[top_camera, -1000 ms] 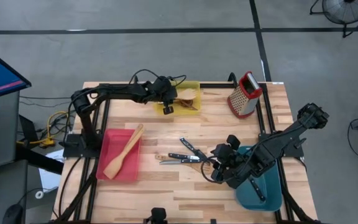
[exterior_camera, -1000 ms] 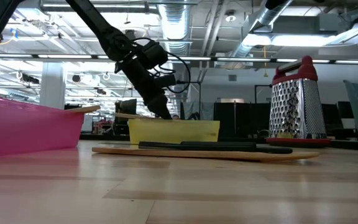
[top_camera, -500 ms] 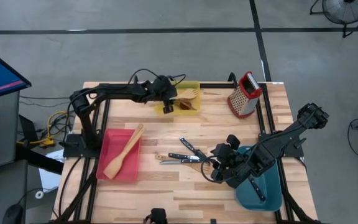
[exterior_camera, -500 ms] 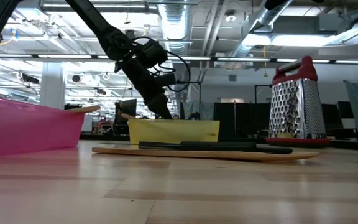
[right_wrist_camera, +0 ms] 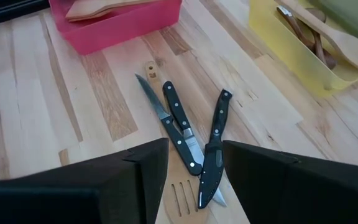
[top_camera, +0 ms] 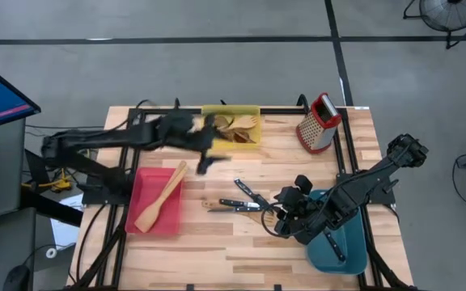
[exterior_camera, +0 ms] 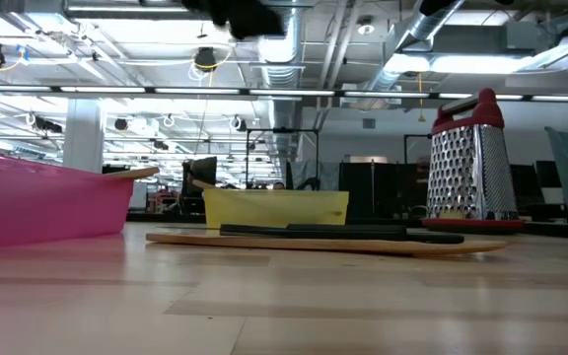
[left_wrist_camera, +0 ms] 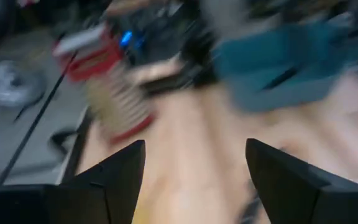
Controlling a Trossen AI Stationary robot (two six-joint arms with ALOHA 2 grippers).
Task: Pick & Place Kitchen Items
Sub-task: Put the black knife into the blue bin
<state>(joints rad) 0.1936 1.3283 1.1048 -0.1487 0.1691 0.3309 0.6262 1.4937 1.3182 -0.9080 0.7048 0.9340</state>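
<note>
Three black-handled knives [top_camera: 246, 199] lie crossed on a pale slotted turner [right_wrist_camera: 180, 198] in the middle of the table. My right gripper [top_camera: 284, 213] hovers open just right of them, touching nothing; in the right wrist view the knives [right_wrist_camera: 188, 134] lie ahead of its fingers. My left gripper [top_camera: 204, 164] is open, empty and blurred, and hangs above the table between the yellow bin [top_camera: 249, 144] and the red bin [top_camera: 142, 183]. Wooden utensils [top_camera: 239, 128] lie in the yellow bin. A pale spatula [top_camera: 160, 198] lies in the red bin.
A red-topped box grater [top_camera: 318, 123] stands at the far right. A teal bin [top_camera: 348, 250] with a knife in it sits at the near right, under my right arm. Bare wood lies along the table's near edge [top_camera: 217, 259].
My left gripper has risen out of the yellow bin and swung toward the table's near side; in the low view it has gone up to the picture's top. The arm's elbow has swung toward the left. My right arm has kept still.
</note>
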